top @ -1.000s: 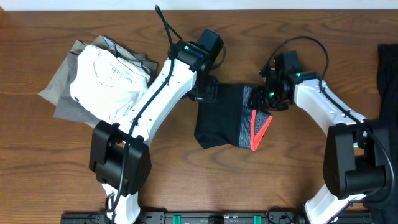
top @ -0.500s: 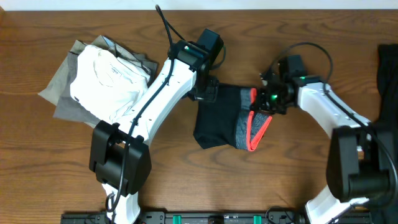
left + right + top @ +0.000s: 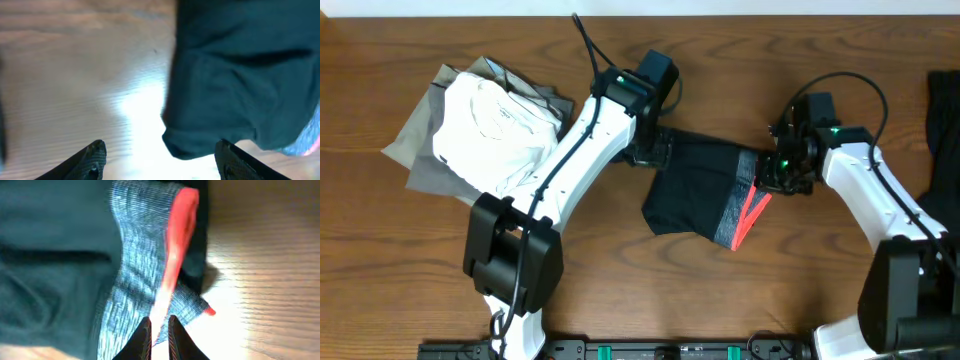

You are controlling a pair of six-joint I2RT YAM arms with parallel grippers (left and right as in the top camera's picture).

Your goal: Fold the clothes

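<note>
The black leggings (image 3: pixel 692 190) lie bunched in the middle of the worktop (image 3: pixel 410 260). The right hand (image 3: pixel 159 336) is narrow and pinches their grey and red waistband (image 3: pixel 137 275). The left hand (image 3: pixel 161 157) is wide, just over the other end.

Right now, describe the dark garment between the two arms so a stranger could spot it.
On the wooden table, look at the middle. There lie the black leggings, the right claw pinching their end. Unlike the white and grey pile at left, they carry a grey-speckled waistband edged coral-red.
</note>
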